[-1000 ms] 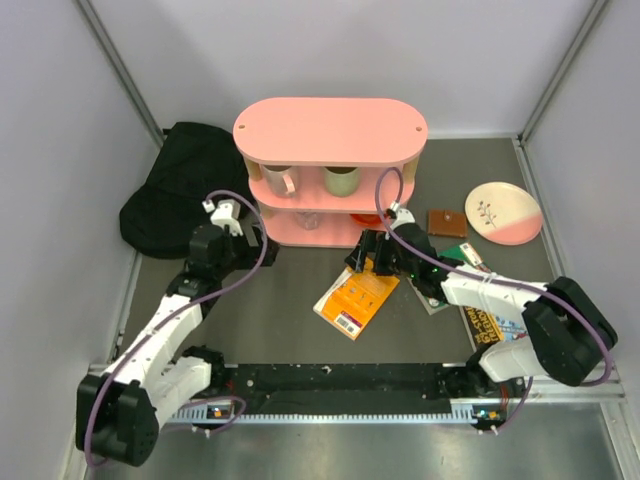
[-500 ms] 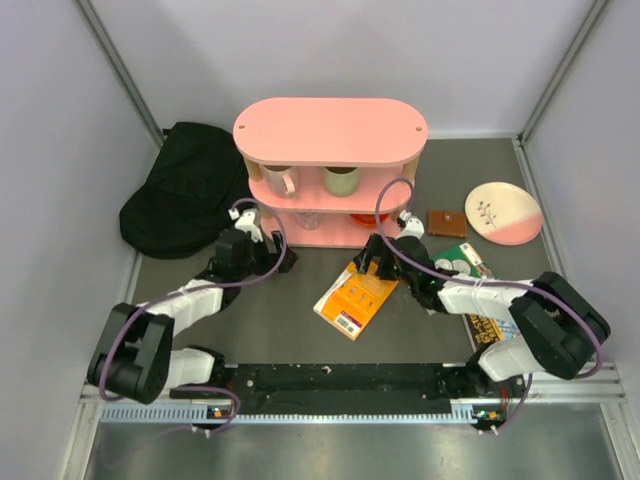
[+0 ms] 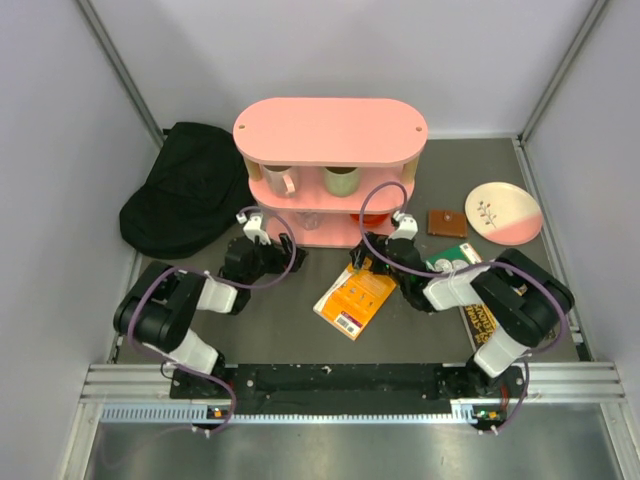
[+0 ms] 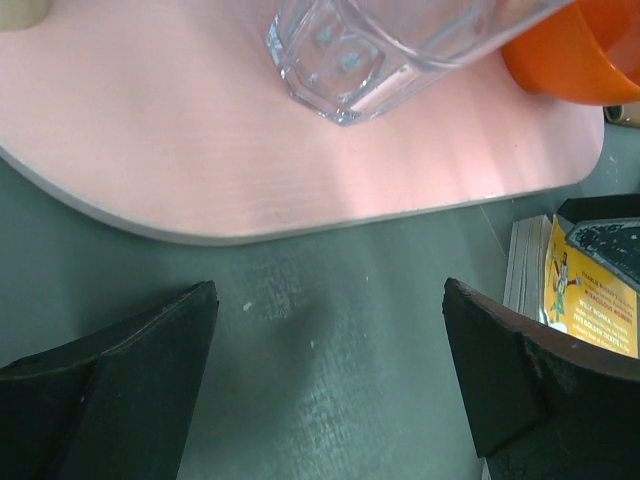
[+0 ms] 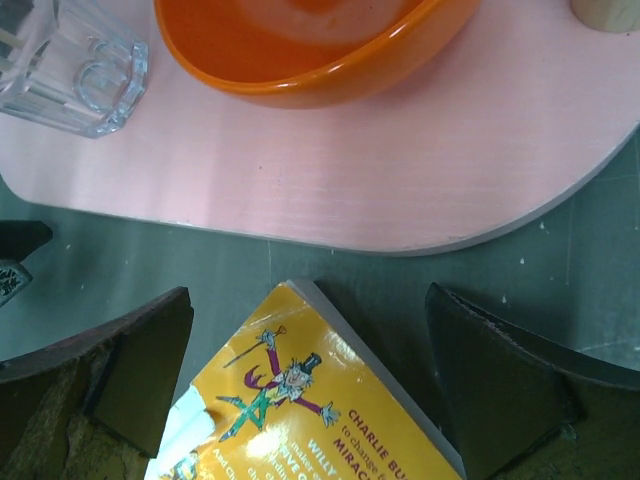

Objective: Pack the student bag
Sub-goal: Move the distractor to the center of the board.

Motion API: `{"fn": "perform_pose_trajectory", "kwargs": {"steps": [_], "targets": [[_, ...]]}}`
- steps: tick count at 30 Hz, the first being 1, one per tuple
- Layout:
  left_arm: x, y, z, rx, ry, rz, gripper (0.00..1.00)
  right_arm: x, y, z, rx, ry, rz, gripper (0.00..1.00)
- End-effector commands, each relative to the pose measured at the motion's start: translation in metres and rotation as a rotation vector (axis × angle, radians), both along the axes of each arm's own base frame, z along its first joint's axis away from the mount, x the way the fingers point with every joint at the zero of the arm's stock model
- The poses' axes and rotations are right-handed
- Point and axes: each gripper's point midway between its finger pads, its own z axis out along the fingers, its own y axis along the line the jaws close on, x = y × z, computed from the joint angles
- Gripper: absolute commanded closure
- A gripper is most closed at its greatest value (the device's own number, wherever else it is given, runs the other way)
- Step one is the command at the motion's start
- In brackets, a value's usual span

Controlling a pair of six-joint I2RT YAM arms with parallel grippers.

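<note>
Beside pink shelf (image 3: 330,130) | student bag (image 3: 185,190): wrinkled black fabric | left gripper (image 4: 328,300), right gripper (image 5: 308,295): gaping, empty

Your top cam sat high behind the arm bases, looking down on the whole table (image 3: 290,305) incl. the student bag (image 3: 185,190) near the far-left corner. Both wrist cams sat low, v. close, facing the pink shelf (image 4: 200,150) bottom board; both shared glass (image 4: 380,50), orange bowl (image 5: 300,40) & yellow book (image 5: 300,400).

Robotics lab test cell: white panel walls (image 3: 330,50), aluminium rail (image 3: 120,378), left arm (image 3: 170,318) and right arm (image 3: 505,300) on grey table (image 3: 290,335).
</note>
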Motion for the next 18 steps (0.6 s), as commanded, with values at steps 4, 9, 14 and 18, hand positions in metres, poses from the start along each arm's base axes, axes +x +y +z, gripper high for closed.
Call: {"fn": "perform_pose_trajectory", "kwargs": {"steps": [4, 9, 14, 18], "targets": [[0.038, -0.026, 0.039, -0.083, -0.162, -0.063, 0.01, 0.033, 0.009, 0.020, 0.083, -0.098, -0.044, 0.01], [0.050, -0.037, 0.033, -0.085, -0.146, -0.104, 0.01, 0.046, 0.002, 0.020, 0.094, -0.095, -0.088, 0.01], [0.065, -0.049, 0.038, -0.097, -0.155, -0.139, 0.01, 0.058, -0.008, 0.019, 0.125, -0.092, -0.136, 0.01], [0.074, -0.054, 0.038, -0.095, -0.148, -0.156, 0.01, 0.067, -0.012, 0.017, 0.141, -0.091, -0.150, 0.01]]}}
